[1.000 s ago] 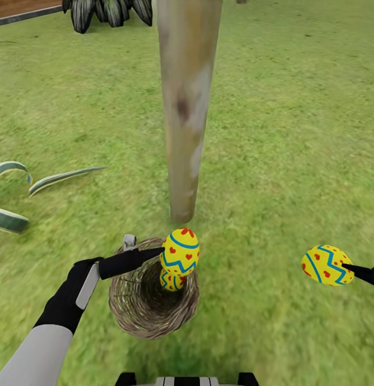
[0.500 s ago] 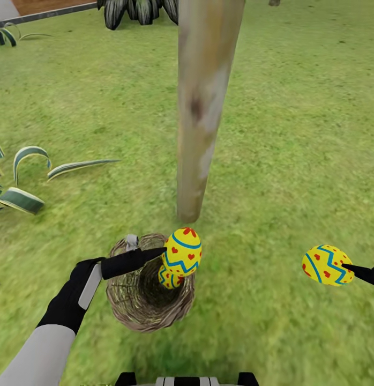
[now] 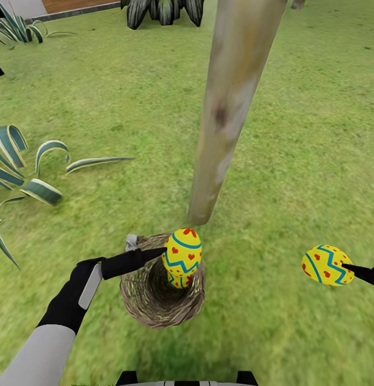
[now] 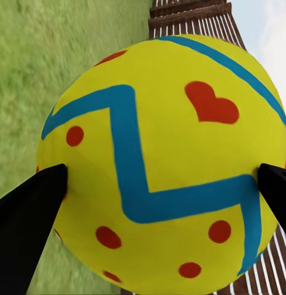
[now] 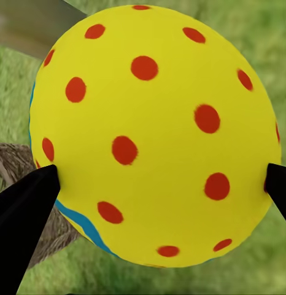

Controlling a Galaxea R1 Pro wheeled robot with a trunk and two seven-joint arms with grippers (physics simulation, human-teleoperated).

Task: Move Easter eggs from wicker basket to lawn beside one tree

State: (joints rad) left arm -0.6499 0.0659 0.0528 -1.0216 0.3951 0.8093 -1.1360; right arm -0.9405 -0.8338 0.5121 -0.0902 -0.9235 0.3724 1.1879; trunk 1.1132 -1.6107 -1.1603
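The view has swung, not the eggs: left claw (image 3: 168, 256) pinches one egg (image 3: 181, 253) above the wicker basket (image 3: 163, 308), lower centre; right claw (image 3: 345, 266) pinches another egg (image 3: 326, 265), lower right; a third egg (image 3: 180, 280) remains inside.

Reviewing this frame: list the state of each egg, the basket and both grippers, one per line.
Left gripper: shut on an egg, above the basket.
Left-held egg: lifted clear of the basket.
Right gripper: shut on an egg, out over the lawn.
Right-held egg: held in the air.
Third egg: lying inside the basket.
Wicker basket: upright beside the tree.
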